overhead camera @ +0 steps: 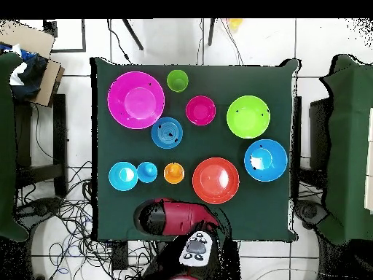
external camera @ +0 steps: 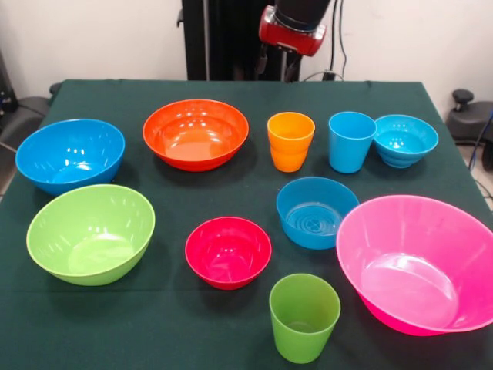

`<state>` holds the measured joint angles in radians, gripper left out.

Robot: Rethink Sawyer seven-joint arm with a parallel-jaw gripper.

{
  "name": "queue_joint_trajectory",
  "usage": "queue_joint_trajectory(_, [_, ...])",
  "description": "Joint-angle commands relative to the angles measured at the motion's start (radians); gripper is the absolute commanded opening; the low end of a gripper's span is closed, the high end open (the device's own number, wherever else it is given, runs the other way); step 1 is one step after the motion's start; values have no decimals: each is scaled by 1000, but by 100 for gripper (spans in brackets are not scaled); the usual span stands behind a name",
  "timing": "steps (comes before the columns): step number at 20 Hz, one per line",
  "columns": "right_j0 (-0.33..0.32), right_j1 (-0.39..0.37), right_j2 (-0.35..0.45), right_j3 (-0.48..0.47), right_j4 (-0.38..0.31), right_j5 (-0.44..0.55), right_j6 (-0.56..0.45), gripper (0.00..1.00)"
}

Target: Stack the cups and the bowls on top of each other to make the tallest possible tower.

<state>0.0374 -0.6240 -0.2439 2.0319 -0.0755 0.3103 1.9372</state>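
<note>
Cups (external camera: 290, 141) and bowls (external camera: 196, 133) stand apart, unstacked, on green table (external camera: 154, 324).

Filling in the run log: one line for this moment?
stage: not started | arm: drawn back at base | cups: three, upright, separate | bowls: seven, unstacked | table: nothing stacked

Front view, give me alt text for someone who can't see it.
Ten upright plastic cups and bowls sit unstacked on a dark green table, from a large pink bowl to a green cup. The robot arm hangs above the far edge.
</note>
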Motion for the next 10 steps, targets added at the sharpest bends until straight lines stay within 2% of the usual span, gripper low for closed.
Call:
queue_joint_trajectory(1, [16,-19,39,-49,58,14,180,100])
queue_joint_trajectory(5, [25,-11,40,-55,63,11,182,100])
queue_joint_trajectory(10, [29,-11,43,-18,61,-33,193,100])
